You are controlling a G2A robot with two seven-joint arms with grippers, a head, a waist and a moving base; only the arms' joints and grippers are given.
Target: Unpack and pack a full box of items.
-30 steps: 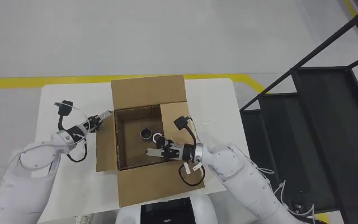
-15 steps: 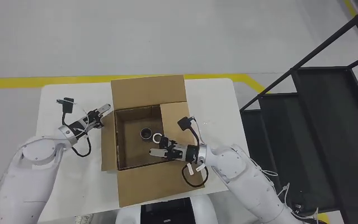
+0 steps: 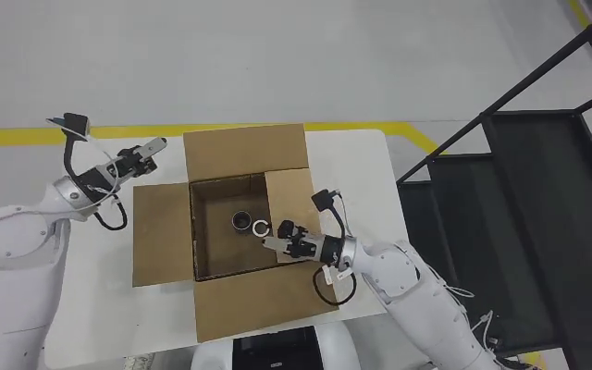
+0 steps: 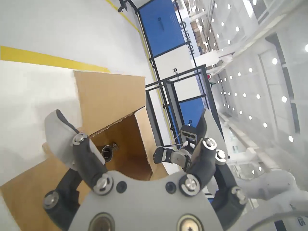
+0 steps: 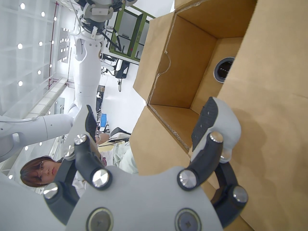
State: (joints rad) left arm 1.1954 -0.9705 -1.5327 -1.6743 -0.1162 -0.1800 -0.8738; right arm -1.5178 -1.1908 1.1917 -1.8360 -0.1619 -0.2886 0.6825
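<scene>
Right gripper (image 3: 274,237) spread wide, nothing between its fingers (image 5: 211,121) — it hangs at the inner edge of the right flap (image 3: 289,194) of the box (image 3: 208,264), one finger close over the cardboard, contact unclear. Left gripper (image 3: 154,145) also wide apart and empty, over the table (image 3: 347,166) just off the box's back-left corner. Box sits mid-table, open: left flap (image 3: 162,233) lying flat, right flap folded inward over the right part of the opening, back flap (image 3: 245,153) and front flap (image 3: 250,301) folded outward. Down on the box floor: dark round item (image 3: 242,220) with a small white ring (image 3: 261,227) touching or just beside it — can't tell which
</scene>
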